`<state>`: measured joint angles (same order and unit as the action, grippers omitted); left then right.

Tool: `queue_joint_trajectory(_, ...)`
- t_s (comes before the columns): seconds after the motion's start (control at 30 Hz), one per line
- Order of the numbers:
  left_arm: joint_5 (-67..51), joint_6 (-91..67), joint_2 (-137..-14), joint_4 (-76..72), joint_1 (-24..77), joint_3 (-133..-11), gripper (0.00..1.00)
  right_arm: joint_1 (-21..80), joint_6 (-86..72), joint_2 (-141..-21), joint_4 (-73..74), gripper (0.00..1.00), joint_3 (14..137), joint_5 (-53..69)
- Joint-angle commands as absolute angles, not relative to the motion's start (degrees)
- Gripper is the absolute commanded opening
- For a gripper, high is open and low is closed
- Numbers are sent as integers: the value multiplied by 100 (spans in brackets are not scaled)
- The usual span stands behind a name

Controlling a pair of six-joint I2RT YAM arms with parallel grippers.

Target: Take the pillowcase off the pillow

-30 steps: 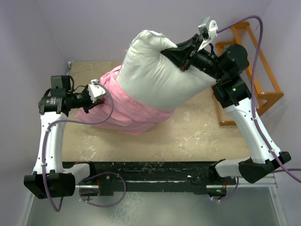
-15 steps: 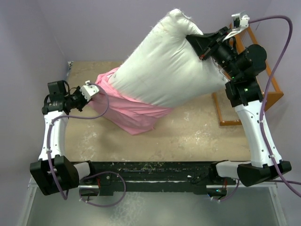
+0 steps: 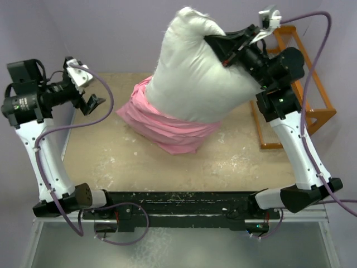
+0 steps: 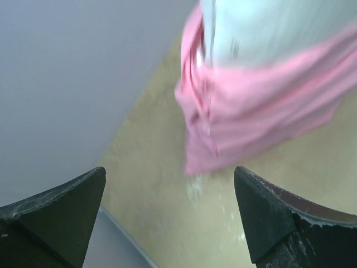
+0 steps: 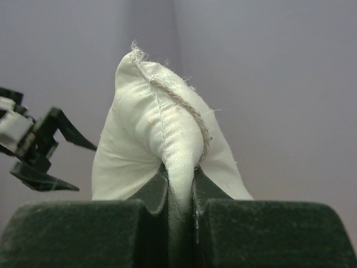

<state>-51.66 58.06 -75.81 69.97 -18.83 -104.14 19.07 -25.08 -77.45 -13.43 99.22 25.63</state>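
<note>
Standing here, I can read nothing: no word, number, brand name or sign shows on the pillow (image 3: 195, 78), the pillowcase (image 3: 167, 128), the left arm (image 3: 47, 162), the right arm (image 3: 294, 151) or the desk (image 3: 223, 162). The two wrist views are no help either; the left one is blurred.
</note>
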Motion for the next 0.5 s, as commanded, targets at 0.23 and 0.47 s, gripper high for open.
queue_joint_trajectory(0.23, -6456, 1249, -7617, 4780, -168, -11547, 99, 3773, -1176, -8690, -1181, 0, 11251, 1860)
queue_joint_trajectory(0.47, -6646, 288, -7865, 3649, -31, -11415, 99, 4171, -1090, -8964, -1081, 0, 11205, 1934)
